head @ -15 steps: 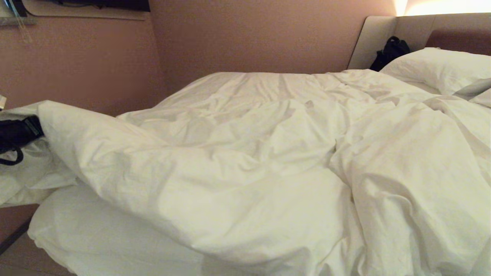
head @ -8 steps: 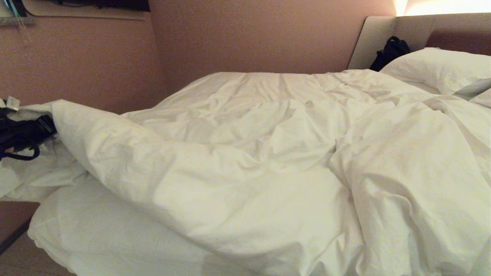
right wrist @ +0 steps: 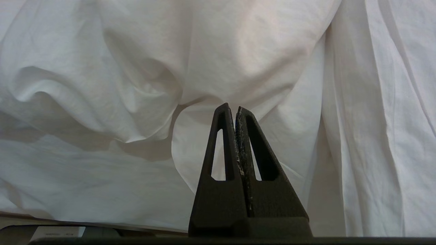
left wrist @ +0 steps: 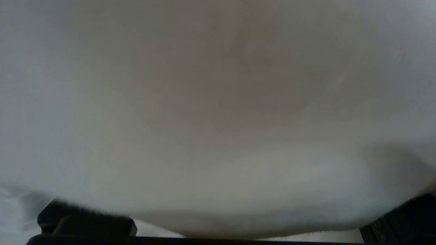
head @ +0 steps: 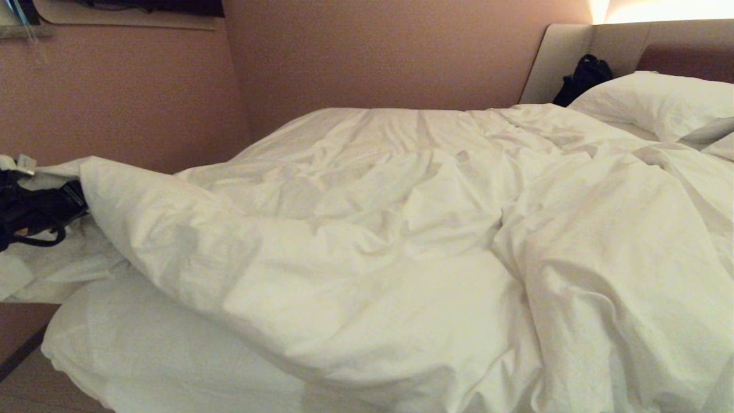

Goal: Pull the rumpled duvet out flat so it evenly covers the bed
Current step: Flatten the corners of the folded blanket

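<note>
1. While it lies rumpled across the bed, the duvet leaves a strip of sheeted mattress bare at the near left corner.
2. One duvet corner stretches out past the bed's left edge (held taut there), reaching the left claw.
3. The left claw's fingers stand spread wide, white fabric bulging between them.
4. The right claw is clenched empty, close before hanging duvet folds.

plain white duvet, white pillow, beige-and-brown headboard, black right claw
</note>
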Robot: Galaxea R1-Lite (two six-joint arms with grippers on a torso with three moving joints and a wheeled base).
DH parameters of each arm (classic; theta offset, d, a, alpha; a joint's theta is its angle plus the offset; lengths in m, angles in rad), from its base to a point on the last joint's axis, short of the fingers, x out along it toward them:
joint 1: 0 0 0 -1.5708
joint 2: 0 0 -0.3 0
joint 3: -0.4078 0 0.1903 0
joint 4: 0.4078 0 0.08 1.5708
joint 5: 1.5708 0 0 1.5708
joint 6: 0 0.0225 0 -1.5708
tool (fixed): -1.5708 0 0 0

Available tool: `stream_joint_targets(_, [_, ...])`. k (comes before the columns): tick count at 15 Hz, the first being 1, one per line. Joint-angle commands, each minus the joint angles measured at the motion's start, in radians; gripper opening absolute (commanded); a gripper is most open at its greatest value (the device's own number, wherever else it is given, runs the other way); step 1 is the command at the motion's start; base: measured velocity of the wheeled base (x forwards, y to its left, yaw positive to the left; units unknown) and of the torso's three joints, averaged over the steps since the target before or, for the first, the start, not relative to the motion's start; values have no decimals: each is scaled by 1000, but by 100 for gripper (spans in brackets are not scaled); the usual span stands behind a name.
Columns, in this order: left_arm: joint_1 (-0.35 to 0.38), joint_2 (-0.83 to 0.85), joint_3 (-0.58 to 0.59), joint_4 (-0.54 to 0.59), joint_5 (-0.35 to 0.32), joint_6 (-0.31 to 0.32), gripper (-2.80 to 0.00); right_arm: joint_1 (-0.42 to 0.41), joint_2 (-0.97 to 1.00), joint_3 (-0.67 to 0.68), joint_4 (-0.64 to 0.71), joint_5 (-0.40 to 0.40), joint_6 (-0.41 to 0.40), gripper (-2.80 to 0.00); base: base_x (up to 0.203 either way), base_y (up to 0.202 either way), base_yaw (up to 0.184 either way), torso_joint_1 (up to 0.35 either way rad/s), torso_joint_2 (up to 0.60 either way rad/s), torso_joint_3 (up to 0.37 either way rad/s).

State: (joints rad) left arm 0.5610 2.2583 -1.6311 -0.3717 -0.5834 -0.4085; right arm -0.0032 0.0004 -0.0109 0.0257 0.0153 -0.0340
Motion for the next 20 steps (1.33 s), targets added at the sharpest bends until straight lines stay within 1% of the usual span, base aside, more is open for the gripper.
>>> stream_joint_targets(1, [13, -86, 42, -4, -8, -5, 0, 0, 0, 0, 0, 0, 0, -280, 0, 0, 0, 0, 0, 0])
stream_joint_targets(3, [48, -158, 75, -5, -15, -16, 0, 0, 0, 0, 0, 0, 0, -280, 0, 0, 0, 0, 0, 0])
stream_joint_targets(5, [106, -205, 83, -4, -16, -46, 0, 0, 0, 0, 0, 0, 0, -280, 0, 0, 0, 0, 0, 0])
stream_joint_targets(9, [215, -240, 70, -4, -18, -94, 0, 0, 0, 0, 0, 0, 0, -280, 0, 0, 0, 0, 0, 0])
stream_joint_targets(12, [248, -254, 68, -3, -18, -101, 0, 0, 0, -1, 0, 0, 0, -280, 0, 0, 0, 0, 0, 0])
stream_joint_targets(15, [264, -271, 86, 2, -18, -101, 0, 0, 0, 0, 0, 0, 0, -280, 0, 0, 0, 0, 0, 0])
stream_joint_targets(18, [264, -286, 166, -2, -35, -97, 0, 0, 0, 0, 0, 0, 0, -280, 0, 0, 0, 0, 0, 0])
stream_joint_targets(20, [264, -308, 277, 5, -77, -89, 0, 0, 0, 0, 0, 0, 0, -280, 0, 0, 0, 0, 0, 0])
